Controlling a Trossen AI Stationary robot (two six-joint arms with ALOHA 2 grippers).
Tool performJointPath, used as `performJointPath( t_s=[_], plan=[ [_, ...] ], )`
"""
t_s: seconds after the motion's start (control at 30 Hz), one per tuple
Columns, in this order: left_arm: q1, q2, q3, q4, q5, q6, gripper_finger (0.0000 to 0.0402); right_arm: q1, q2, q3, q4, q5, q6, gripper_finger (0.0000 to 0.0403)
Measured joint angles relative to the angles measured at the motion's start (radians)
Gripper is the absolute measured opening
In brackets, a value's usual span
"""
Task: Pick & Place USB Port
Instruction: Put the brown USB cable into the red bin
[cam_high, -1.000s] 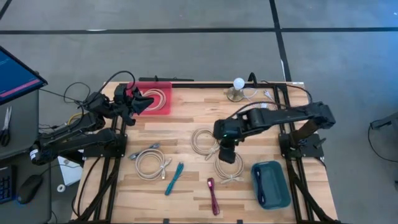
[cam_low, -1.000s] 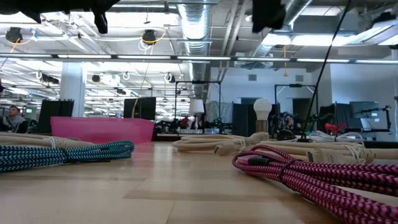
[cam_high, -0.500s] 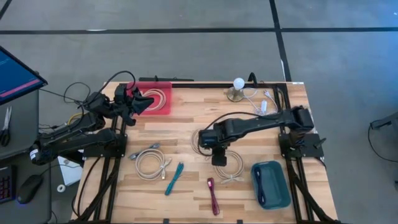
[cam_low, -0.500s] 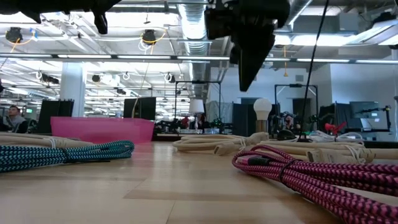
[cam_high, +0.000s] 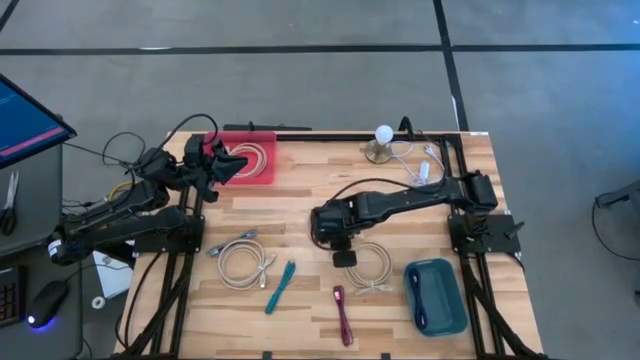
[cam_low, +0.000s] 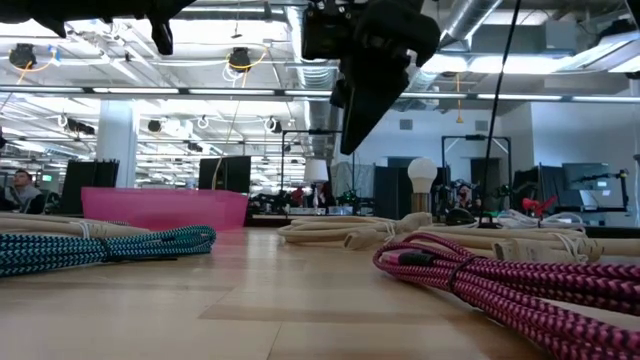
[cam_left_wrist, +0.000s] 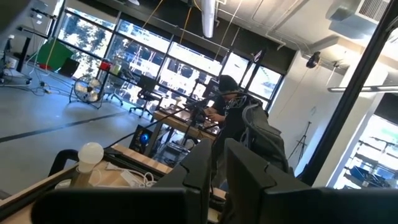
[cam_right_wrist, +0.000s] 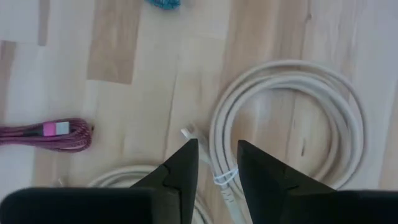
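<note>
Several bundled USB cables lie flat on the wooden table: three beige coils (cam_high: 243, 263) (cam_high: 372, 268) (cam_high: 322, 226), a teal one (cam_high: 280, 285) and a magenta one (cam_high: 343, 314). A fourth beige coil lies in the red bin (cam_high: 262, 158). My right gripper (cam_high: 342, 250) hangs above the table, pointing down between two beige coils, narrowly open and holding nothing. In its wrist view my right gripper (cam_right_wrist: 217, 152) is over the rim of a beige coil (cam_right_wrist: 292, 118) and a plug end (cam_right_wrist: 188, 132). My left gripper (cam_high: 228, 165) waits by the red bin, shut and holding nothing.
A blue-green tray (cam_high: 436, 296) sits near the table's near right corner. A bulb lamp (cam_high: 383, 136) and white leads lie at the far edge. The arm frames stand along both sides. Bare wood shows in the table's middle (cam_high: 290, 205).
My right arm has reached toward the table's left and come down. Its gripper has moved from over the right-hand beige coil to the gap between the two beige coils. The cables have stayed where they were.
</note>
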Motion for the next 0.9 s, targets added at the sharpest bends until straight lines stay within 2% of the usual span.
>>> performJointPath(
  t_s=[0.47,0.9],
  plan=[
    [0.000,0.000,0.000,0.000,0.000,0.000,0.0046,-0.038,0.042,-0.003,-0.005,-0.018,0.011,0.0177],
    [0.000,0.000,0.000,0.000,0.000,0.000,0.0046,-0.038,0.128,0.000,0.021,-0.017,0.011,0.0163]
  ],
)
